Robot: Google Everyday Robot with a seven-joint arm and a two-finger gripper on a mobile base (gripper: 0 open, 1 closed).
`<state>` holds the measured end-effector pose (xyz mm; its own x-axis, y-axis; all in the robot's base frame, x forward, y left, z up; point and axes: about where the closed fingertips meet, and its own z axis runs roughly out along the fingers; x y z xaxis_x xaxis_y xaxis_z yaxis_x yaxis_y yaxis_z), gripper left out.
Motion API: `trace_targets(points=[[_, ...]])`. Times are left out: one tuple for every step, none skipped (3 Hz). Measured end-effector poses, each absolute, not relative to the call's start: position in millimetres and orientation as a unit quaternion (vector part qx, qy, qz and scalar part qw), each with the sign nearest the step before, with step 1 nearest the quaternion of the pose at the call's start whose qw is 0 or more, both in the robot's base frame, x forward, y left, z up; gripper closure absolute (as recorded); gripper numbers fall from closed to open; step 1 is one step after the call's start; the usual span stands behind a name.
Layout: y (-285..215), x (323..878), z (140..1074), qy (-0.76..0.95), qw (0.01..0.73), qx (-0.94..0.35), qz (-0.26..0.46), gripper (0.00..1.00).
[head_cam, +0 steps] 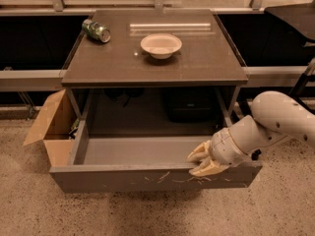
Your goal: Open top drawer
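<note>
The top drawer of the grey-brown cabinet is pulled far out toward the camera, dark things at its back. Its flat front shows whitish scratches right of centre. My gripper, cream-coloured on a white arm reaching in from the right, sits at the top edge of the drawer front, right of centre, with one finger inside the drawer and one over the front lip. The fingers are opening at that front edge.
On the cabinet top lie a white bowl and a green can on its side. An open cardboard box stands on the floor left of the drawer. Speckled floor lies in front.
</note>
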<state>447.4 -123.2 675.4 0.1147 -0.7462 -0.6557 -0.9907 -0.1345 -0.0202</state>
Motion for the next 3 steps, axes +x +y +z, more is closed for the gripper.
trace_targets(points=[[-123.2, 447.4, 675.4, 0.613, 0.237, -0.708, 0.257, 0.58], [-123.3, 447.4, 675.6, 0.613, 0.238, -0.708, 0.257, 0.34], [-134.1, 453.8, 694.8, 0.610, 0.261, -0.704, 0.253, 0.12]])
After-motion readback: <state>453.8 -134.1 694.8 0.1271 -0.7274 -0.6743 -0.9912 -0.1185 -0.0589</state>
